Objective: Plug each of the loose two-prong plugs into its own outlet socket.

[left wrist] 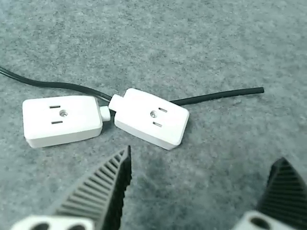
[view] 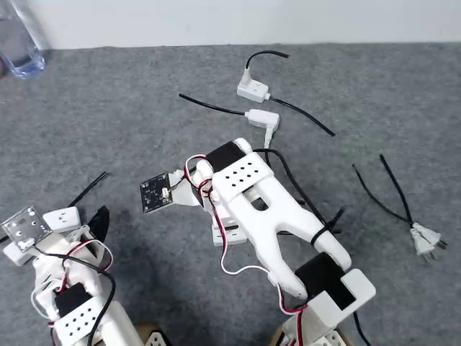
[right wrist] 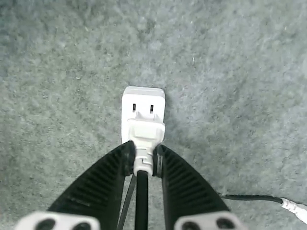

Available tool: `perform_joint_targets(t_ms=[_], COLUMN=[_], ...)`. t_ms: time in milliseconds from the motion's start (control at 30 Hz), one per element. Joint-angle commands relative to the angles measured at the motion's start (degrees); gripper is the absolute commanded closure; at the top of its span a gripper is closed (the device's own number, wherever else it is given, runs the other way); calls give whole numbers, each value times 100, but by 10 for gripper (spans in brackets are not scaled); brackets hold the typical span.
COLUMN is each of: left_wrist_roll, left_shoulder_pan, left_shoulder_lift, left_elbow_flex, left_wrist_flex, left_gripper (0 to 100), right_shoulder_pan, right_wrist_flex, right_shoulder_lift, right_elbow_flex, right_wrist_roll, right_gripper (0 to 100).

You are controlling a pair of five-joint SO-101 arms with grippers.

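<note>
Right gripper (right wrist: 144,152): closed on the plug (right wrist: 143,130). Both ribbed fingers clamp its neck, and the plug cord (right wrist: 141,201) runs back between them. The plug's nose lies against the face of a white single socket (right wrist: 143,98). Two slots on that face show uncovered just beyond the nose. I cannot tell whether the prongs are seated.

Left gripper (left wrist: 205,158): wide open, holding nothing and touching nothing. It hangs over the grey carpet (left wrist: 216,43), near two white sockets lying face up. The first socket (left wrist: 62,120) and the second socket (left wrist: 151,117) touch end to end, and all their slots are unfilled. A cut cord (left wrist: 216,97) leaves the second socket and ends on the carpet.

Edges and room: the carpet's far edge meets a pale wall (view: 216,21), well apart from both my tools. A far socket (view: 252,90) and a nearer far socket (view: 262,118) lie beyond my right arm (view: 281,216), each with black cord attached. A loose plug (view: 425,241) lies on the carpet well off to that arm's right, apart from everything.

Pose: my right arm is folded forward, with its wrist bent down beneath it. My left arm (view: 86,317) sits low at the near edge, wrist pitched down toward the paired sockets.
</note>
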Motion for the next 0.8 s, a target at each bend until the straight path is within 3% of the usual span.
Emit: perform_joint_targets(t_ms=[0, 533, 767], left_wrist_roll=[-44, -35, -35], left_shoulder_pan=[26, 26, 26], left_shoulder_lift=[-53, -53, -53], left_elbow_flex=[-101, -101, -101], left_wrist_flex=[18, 9, 9], left_gripper=[582, 582, 582], right_shoulder_pan=[-40, -470, -470], right_wrist_flex=[-31, -40, -796], right_shoulder_lift=[-22, -4, 462], right_elbow_flex=[26, 97, 782], right_wrist_roll=[26, -229, -229], right_gripper=[991, 991, 991])
